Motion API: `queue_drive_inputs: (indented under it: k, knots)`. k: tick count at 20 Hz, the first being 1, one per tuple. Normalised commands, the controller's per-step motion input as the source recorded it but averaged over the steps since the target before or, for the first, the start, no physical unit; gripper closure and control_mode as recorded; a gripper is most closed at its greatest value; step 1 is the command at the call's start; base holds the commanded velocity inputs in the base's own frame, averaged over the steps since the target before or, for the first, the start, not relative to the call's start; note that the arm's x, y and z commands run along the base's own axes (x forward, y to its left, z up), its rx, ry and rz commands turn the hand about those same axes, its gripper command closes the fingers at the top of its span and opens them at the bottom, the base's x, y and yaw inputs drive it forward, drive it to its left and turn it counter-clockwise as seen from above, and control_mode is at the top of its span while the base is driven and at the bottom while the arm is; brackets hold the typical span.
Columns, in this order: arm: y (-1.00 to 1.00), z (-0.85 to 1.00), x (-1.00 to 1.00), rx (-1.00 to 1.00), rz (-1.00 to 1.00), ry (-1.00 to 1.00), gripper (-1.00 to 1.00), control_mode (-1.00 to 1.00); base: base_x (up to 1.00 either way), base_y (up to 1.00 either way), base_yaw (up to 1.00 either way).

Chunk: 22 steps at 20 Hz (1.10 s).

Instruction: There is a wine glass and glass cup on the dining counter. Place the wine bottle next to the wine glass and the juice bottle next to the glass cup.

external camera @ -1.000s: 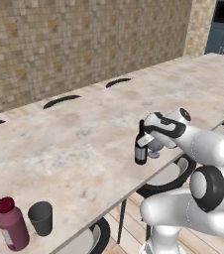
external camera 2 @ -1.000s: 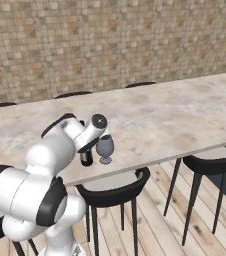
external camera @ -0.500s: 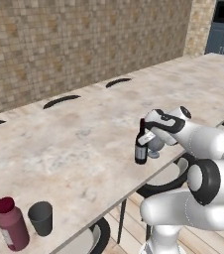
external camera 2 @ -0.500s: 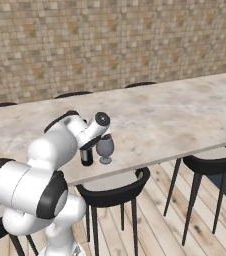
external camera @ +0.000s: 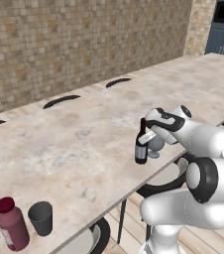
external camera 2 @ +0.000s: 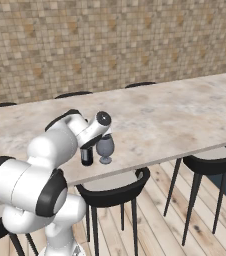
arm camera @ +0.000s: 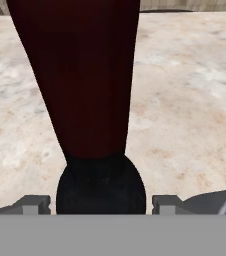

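Left base view: wine bottle (external camera: 141, 147) upright beside wine glass (external camera: 156, 145).

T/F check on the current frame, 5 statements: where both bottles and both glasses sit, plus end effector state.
1. The wine bottle stands upright on the dining counter, right beside the wine glass. True.
2. The juice bottle lies on its side. False: it stands upright.
3. The glass cup stands next to the juice bottle near the counter's front edge. True.
4. The end effector is at the juice bottle. False: it is at the wine bottle's neck.
5. The wine glass has tipped over. False: it stands on its foot.
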Motion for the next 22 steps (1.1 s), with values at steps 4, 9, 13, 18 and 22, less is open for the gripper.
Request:
queue_drive_inputs:
  k: [4,9,13,18,22]
  knots:
    - [0.0,-0.17,-0.1,0.0,0.0,0.0,-1.0,-1.0,0.0,0.0,0.0]
    - [0.0,-0.02,-0.02,0.0,0.0,-0.03,-1.0,-1.0,0.0,0.0,0.0]
    - [-0.01,0.0,0.0,0.0,0.0,-0.01,-1.0,-1.0,0.0,0.0,0.0]
    - [0.0,0.0,-0.03,0.0,0.0,-0.01,-1.0,-1.0,0.0,0.0,0.0]
    - [0.04,0.0,-0.07,-0.01,0.0,0.0,-1.0,-1.0,0.0,0.0,0.0]
